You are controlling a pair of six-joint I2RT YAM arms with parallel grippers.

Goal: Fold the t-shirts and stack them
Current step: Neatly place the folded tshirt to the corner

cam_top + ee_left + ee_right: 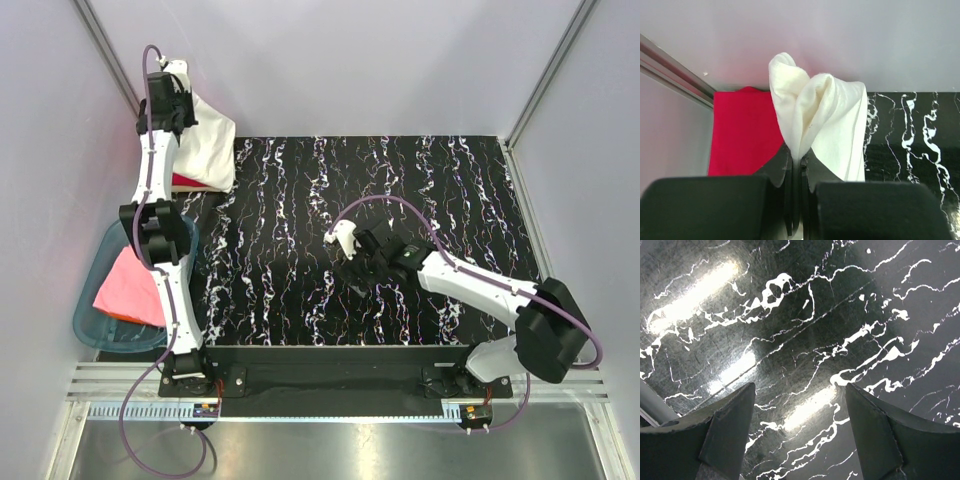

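Outstretched left gripper [797,156] pinches white t-shirt [826,115]; right gripper [799,387] hovers over mat [840,300], jaws apart

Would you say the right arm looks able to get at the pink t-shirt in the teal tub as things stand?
Probably not easily: the pink t-shirt lies in the tub at the far left, and the left arm stands between. The open right gripper hangs over the mat.

Bright o/h light, glare on mat [800,340]
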